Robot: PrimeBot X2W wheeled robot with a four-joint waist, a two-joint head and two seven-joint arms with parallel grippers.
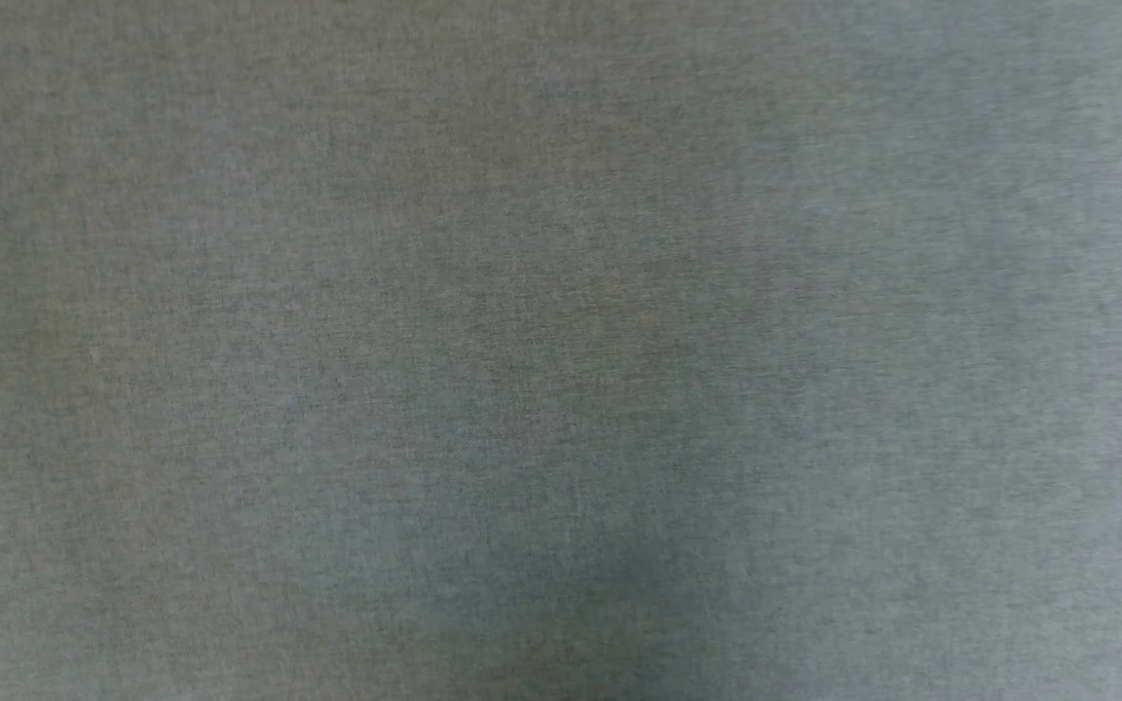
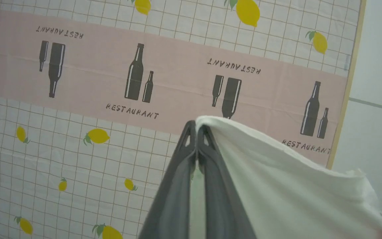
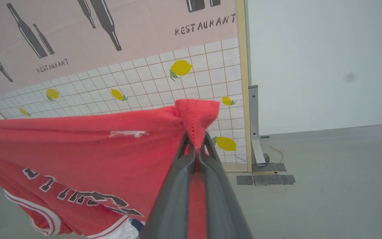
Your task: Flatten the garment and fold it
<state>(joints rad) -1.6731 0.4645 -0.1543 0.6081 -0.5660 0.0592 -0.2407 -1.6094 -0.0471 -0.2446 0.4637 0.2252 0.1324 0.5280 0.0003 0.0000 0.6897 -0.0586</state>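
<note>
- The left hand [image 2: 196, 131] is clamped on a white sleeve [image 2: 277, 179], which drapes off to its right.
- The right hand [image 3: 196, 142] is clamped on a red edge. The shirt [image 3: 78, 149] stretches away to its left, with the print hanging below.
- The two separate pinches likely keep it aloft and taut, ready to spread flat.
- Both hands point toward the screen [image 3: 144, 83], with cloth bunched over their tips.

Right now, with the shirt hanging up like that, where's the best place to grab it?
By its edges, much as it is held: the right gripper pinches a bunched red edge of the shirt, the left gripper the edge of a white sleeve. Coming from opposite sides probably lets the cloth hang spread between them.
</note>
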